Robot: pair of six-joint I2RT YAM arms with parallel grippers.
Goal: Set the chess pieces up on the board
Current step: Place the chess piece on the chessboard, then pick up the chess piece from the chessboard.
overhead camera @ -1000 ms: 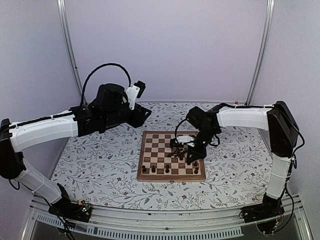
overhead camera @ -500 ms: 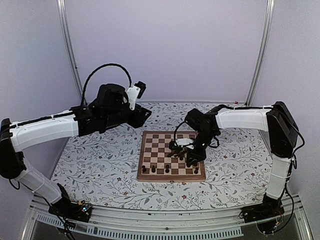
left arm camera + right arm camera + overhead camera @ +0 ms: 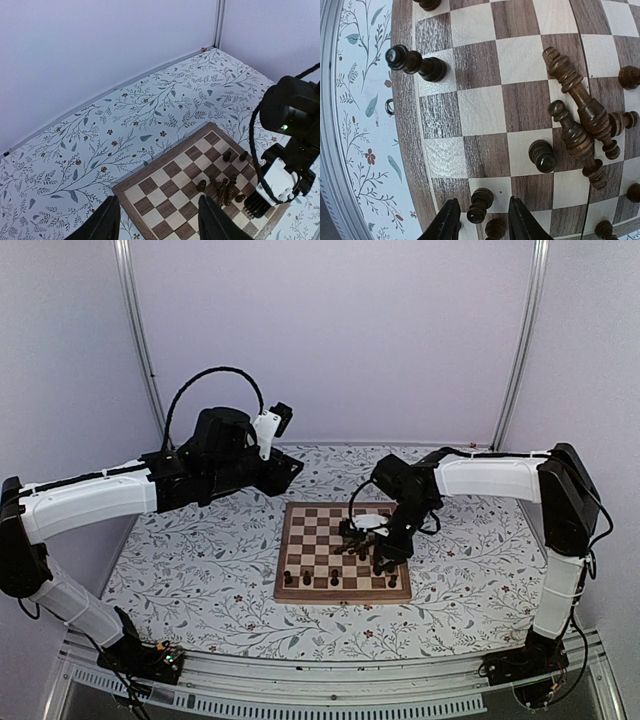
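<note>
The wooden board (image 3: 300, 594) lies mid-table. Dark chess pieces stand along its near edge (image 3: 307, 580), and a few lie in a heap (image 3: 355, 548) near the right side. My right gripper (image 3: 383, 562) hangs low over the board's near right corner. In the right wrist view it (image 3: 482, 225) is open around an upright pawn (image 3: 480, 204), with a gap on each side. Fallen pieces (image 3: 580, 115) cross each other further in. My left gripper (image 3: 159, 222) is open and empty, high over the board's far left corner (image 3: 170, 190).
Floral cloth (image 3: 200, 570) covers the table around the board. White walls and two metal posts (image 3: 135, 330) close in the back. A tall piece (image 3: 417, 64) stands at the board's edge, and a lone pawn (image 3: 542, 156) stands beside the heap.
My right gripper's jaws have parted and let go of the pawn, which stands on its square. The left arm has not moved.
</note>
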